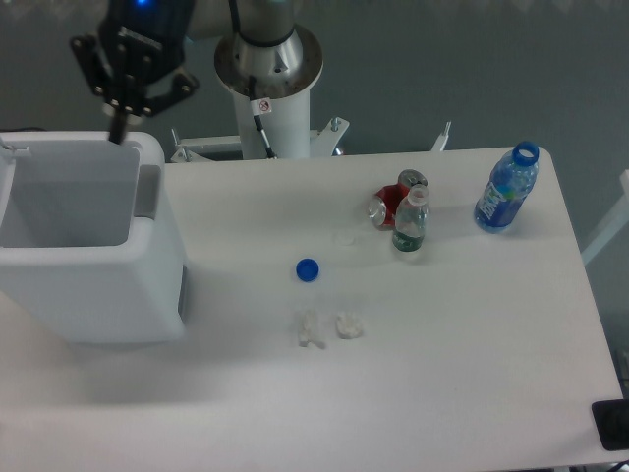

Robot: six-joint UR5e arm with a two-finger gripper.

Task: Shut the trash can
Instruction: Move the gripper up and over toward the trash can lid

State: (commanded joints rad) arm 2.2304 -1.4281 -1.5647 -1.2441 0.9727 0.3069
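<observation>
The trash can (pixel 93 285) is a large white boxy bin at the table's left side. It stands open, its inside showing, with the grey tab (pixel 147 192) beside its right edge. My gripper (pixel 118 131) is above the can's far right corner. Its black fingers come together into one narrow tip that reaches the can's far rim in the picture. It looks shut, and I see nothing held between the fingers.
The robot base (pixel 267 69) stands behind the table. On the table are a blue bottle cap (pixel 308 269), two crumpled white scraps (pixel 329 327), a red can (pixel 388 206) lying down, a small clear bottle (pixel 410 221) and an uncapped blue bottle (pixel 506 187).
</observation>
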